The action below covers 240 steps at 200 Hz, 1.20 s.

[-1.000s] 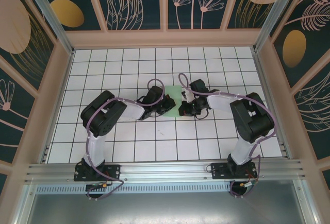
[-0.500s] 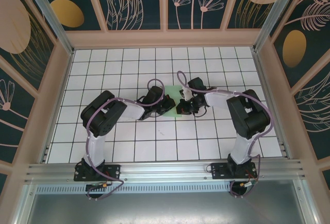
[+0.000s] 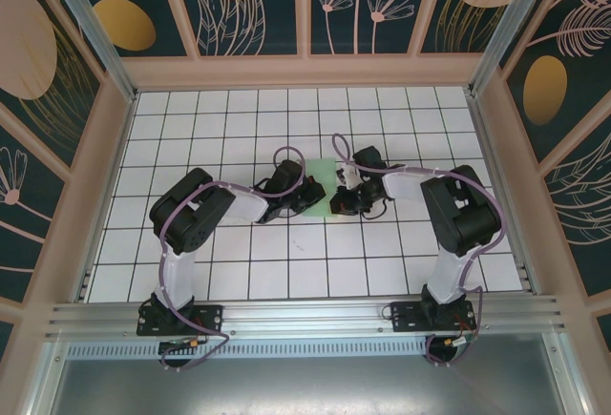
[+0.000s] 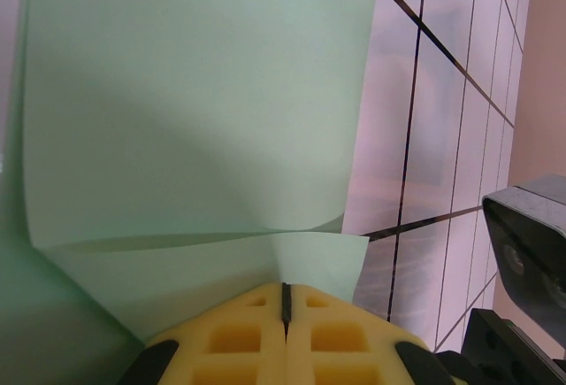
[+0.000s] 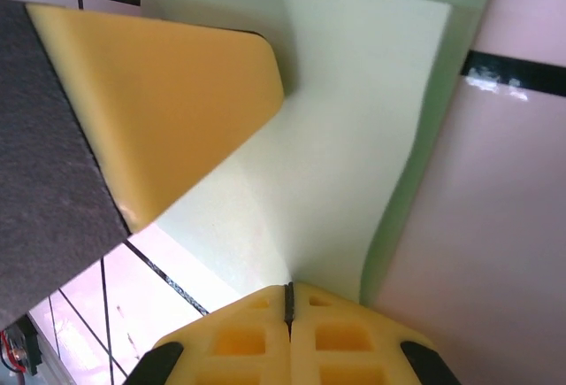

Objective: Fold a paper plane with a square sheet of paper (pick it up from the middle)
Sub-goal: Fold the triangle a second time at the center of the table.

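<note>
The square sheet of paper [image 3: 321, 174] is pale mint green and lies bent between the two arms mid-table. In the left wrist view the sheet [image 4: 195, 93] curls up from the tiles, with one fold line running into my left gripper [image 4: 285, 295], whose yellow fingers are shut on its edge. In the right wrist view the sheet [image 5: 354, 137] rises off the table into my right gripper [image 5: 287, 295], also shut on it. A yellow finger of the left gripper [image 5: 168, 102] presses the paper from the far side. From above, left gripper [image 3: 307, 197] and right gripper [image 3: 335, 201] nearly meet. The paper plane is out of view.
The white tiled table [image 3: 286, 262] with black grid lines is fenced by a wooden frame [image 3: 305, 72] and patterned panels. The right arm's wrist housing [image 4: 531, 243] sits close at the right of the left wrist view.
The right arm swung slightly left and up, then came back close to where it started. The left arm and the sheet stayed put, and both grippers stayed shut.
</note>
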Motion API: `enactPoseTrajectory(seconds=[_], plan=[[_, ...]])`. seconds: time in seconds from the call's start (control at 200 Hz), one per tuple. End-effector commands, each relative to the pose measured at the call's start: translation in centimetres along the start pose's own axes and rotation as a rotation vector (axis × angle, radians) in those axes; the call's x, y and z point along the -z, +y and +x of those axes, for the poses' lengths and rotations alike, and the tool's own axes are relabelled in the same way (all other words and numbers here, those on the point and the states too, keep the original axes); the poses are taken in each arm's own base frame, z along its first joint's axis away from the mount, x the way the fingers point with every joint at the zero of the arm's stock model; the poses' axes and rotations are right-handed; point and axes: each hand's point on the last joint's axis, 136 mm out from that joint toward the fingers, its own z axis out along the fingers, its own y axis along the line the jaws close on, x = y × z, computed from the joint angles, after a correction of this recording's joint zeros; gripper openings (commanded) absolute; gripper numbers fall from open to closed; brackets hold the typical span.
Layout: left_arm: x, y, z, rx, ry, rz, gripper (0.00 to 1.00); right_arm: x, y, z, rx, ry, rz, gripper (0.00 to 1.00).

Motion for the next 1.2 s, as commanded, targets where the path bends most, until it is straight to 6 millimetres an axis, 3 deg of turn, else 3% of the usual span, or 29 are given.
enactPoseTrajectory(seconds=[0.0, 0.405, 0.721, 0.906, 1.106, 1.196], plan=[[0.0, 5.9, 1.1, 0.026, 0.011, -0.185, 0.05, 0.4, -2.0, 3.1, -0.051, 0.081, 0.056, 0.05], [0.0, 6.1, 1.2, 0.023, 0.012, -0.193, 0.05, 0.3, -3.2, 4.7, -0.122, 0.103, 0.059, 0.06], [0.0, 5.8, 1.2, 0.014, 0.017, -0.186, 0.05, 1.8, -3.7, 4.5, -0.206, 0.073, 0.025, 0.06], [-0.1, 4.0, 1.0, -0.002, 0.027, -0.132, 0.06, 4.0, -1.7, 1.3, -0.155, -0.040, -0.035, 0.09], [0.9, -1.3, -0.5, -0.039, 0.003, -0.006, 0.13, 5.5, -0.7, -2.8, -0.101, -0.184, -0.027, 0.21], [1.8, -2.6, -1.1, -0.055, -0.020, 0.009, 0.16, 5.6, -0.8, -4.2, -0.098, -0.231, -0.021, 0.25]])
